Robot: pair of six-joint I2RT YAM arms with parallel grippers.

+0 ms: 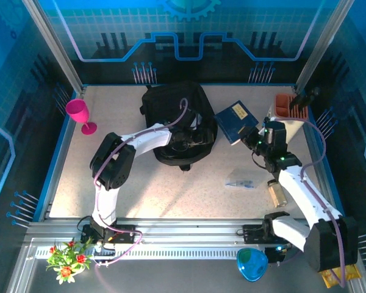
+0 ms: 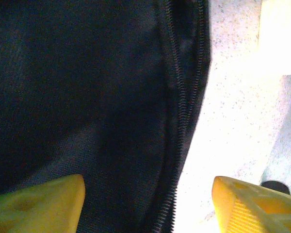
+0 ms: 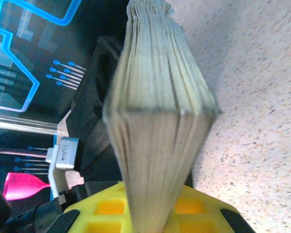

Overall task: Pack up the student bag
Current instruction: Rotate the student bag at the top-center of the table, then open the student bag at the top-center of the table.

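The student bag (image 1: pixel 174 113) lies at the back middle of the table, black and soft. My left gripper (image 1: pixel 190 141) rests over its near right side, open. In the left wrist view the two yellow fingertips (image 2: pixel 41 204) stand wide apart, straddling the bag's zipper edge (image 2: pixel 177 145) without pinching it. My right gripper (image 1: pixel 255 138) is shut on a blue book (image 1: pixel 236 121), held just right of the bag and lifted at an angle. The book's page edges (image 3: pixel 160 97) run up from between the yellow jaws of the right gripper (image 3: pixel 155 211).
A beige holder with an orange top (image 1: pixel 291 107) stands at the back right. A pink goblet (image 1: pixel 79 113) is at the back left. A clear plastic packet (image 1: pixel 240 180) and a small jar (image 1: pixel 276 193) lie on the table near the right arm.
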